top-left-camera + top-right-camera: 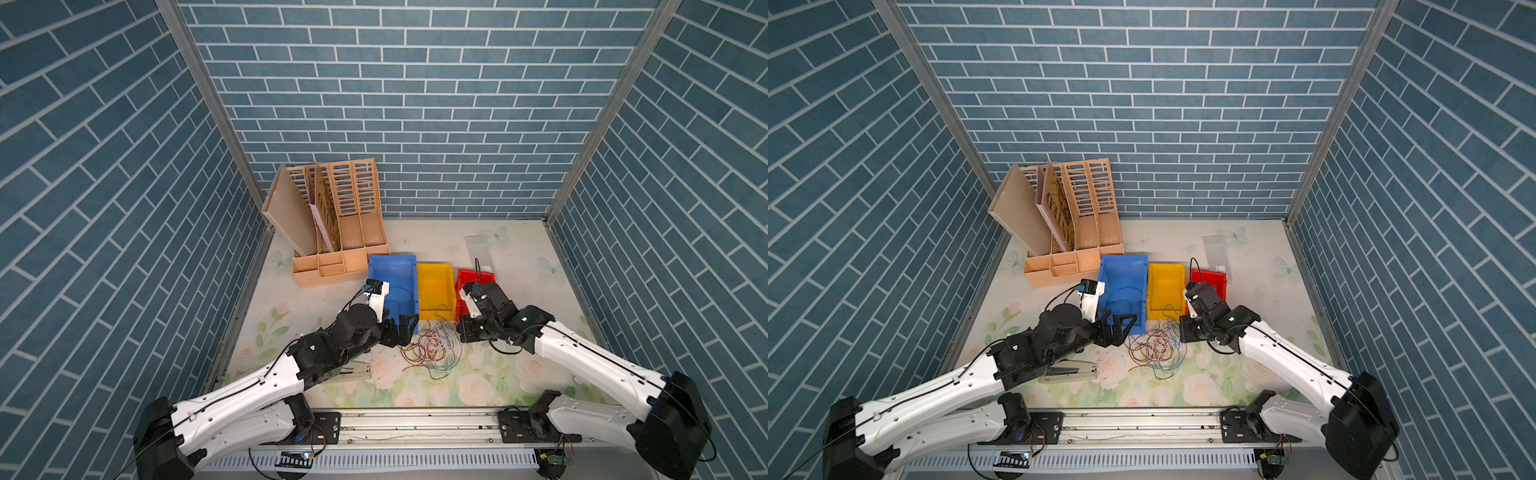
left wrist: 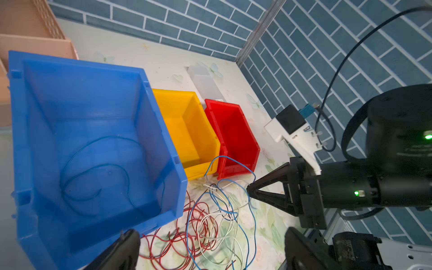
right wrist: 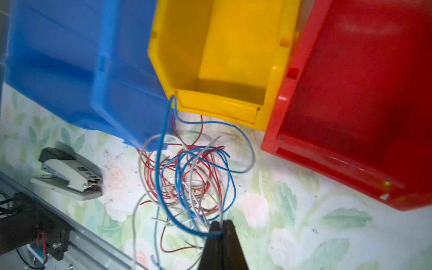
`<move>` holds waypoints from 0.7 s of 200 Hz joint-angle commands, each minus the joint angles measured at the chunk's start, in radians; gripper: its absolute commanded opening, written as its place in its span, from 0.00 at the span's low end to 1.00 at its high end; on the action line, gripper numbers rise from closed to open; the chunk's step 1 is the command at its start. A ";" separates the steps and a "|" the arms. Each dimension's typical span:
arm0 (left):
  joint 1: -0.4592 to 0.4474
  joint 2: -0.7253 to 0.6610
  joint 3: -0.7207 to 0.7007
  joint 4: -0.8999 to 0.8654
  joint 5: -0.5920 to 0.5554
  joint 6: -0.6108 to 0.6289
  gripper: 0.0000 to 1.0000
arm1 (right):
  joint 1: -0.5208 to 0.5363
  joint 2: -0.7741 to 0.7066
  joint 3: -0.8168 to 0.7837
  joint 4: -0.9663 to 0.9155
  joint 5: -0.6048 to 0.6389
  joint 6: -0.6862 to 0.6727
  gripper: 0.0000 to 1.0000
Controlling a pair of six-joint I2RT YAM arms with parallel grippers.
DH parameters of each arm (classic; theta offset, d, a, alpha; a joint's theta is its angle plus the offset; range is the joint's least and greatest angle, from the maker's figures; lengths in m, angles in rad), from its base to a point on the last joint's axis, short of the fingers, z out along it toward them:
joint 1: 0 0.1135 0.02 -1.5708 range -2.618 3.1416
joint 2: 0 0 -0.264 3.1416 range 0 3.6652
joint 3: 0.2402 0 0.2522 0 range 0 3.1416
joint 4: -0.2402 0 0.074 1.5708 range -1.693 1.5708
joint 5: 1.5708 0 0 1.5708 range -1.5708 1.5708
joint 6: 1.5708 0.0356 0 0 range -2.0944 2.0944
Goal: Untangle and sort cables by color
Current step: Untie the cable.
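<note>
A tangle of blue, whitish and red cables (image 1: 432, 345) (image 1: 1154, 347) lies on the flowered table in front of the bins. My right gripper (image 3: 221, 230) is shut on a blue cable at the tangle's right edge, and a whitish strand runs into the jaws beside it. In the left wrist view the right gripper (image 2: 248, 188) comes to a closed point over the cables (image 2: 210, 217). My left gripper (image 1: 401, 330) (image 2: 214, 247) is open, at the blue bin's (image 2: 70, 93) front corner, left of the tangle. One blue cable (image 2: 93, 168) lies coiled inside that bin.
A yellow bin (image 1: 434, 270) and a red bin (image 1: 478, 276) stand right of the blue bin (image 1: 392, 266), with nothing visible in them. A stapler (image 3: 67, 173) (image 1: 1067, 372) lies under my left arm. A peach file organizer (image 1: 332, 216) stands back left, a clear box (image 1: 478, 249) behind the red bin.
</note>
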 commanded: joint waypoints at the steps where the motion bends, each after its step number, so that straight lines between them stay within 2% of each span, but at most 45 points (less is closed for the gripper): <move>1: 0.004 0.036 0.029 0.091 0.042 0.082 1.00 | 0.014 -0.059 0.079 -0.134 0.033 0.023 0.00; 28: 0.005 0.099 0.071 0.137 0.083 0.117 1.00 | 0.022 -0.093 0.183 -0.167 0.030 0.021 0.00; 61: 0.003 0.138 0.090 0.213 0.105 0.126 0.99 | 0.024 -0.114 0.262 -0.166 -0.036 0.005 0.00; 91: 0.003 0.149 0.110 0.274 0.102 0.162 1.00 | 0.024 -0.135 0.250 -0.136 -0.078 -0.044 0.00; 117: 0.010 0.196 0.187 0.231 0.107 0.198 1.00 | 0.024 -0.159 0.219 -0.114 -0.079 -0.081 0.00; 140: 0.033 0.259 0.242 0.241 0.191 0.148 1.00 | 0.024 -0.174 0.196 -0.090 -0.085 -0.096 0.00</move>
